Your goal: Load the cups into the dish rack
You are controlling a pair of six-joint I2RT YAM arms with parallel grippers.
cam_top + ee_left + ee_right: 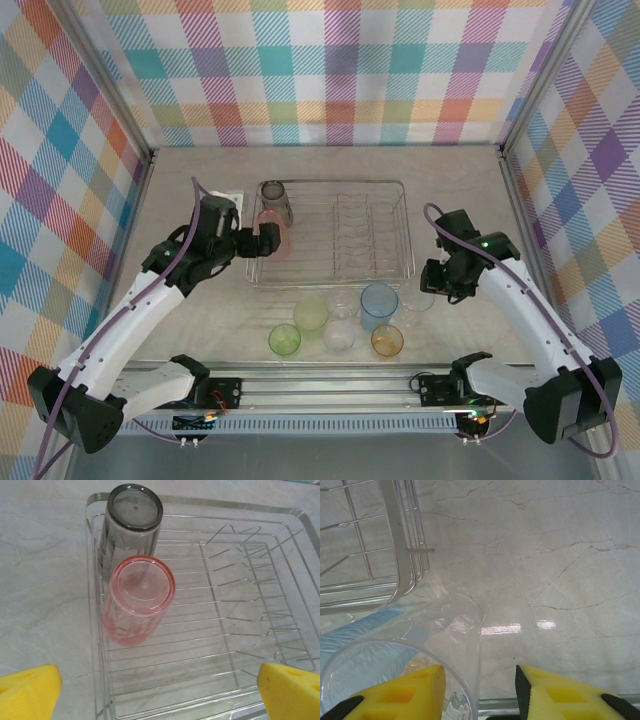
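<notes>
- Left arm is stretching over the dish rack's (404, 262) left end. The left gripper (160, 695) is hanging spread wide above the pink cup (137, 600), with the grey cup (132, 520) just beyond.
- Right gripper (480, 695) is straddling the clear cup's (455, 620) wall, fingers apart, not pinching.
- The clear cup is sitting near the rack's corner, with bare table to its right.

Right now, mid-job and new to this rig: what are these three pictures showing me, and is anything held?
Two robot arms sit at the near edge of the table. The overhead picture looks down from behind; the others come from wrist cameras. A grey cup and a pink cup stand mouth-down in the dish rack. The left pincer faces them, wide open, empty. Before the rack stand two green cups, a blue cup, an orange cup and clear cups. The right pincer straddles the wall of the rightmost clear cup, one finger inside, one outside, not pinching yet.
</notes>
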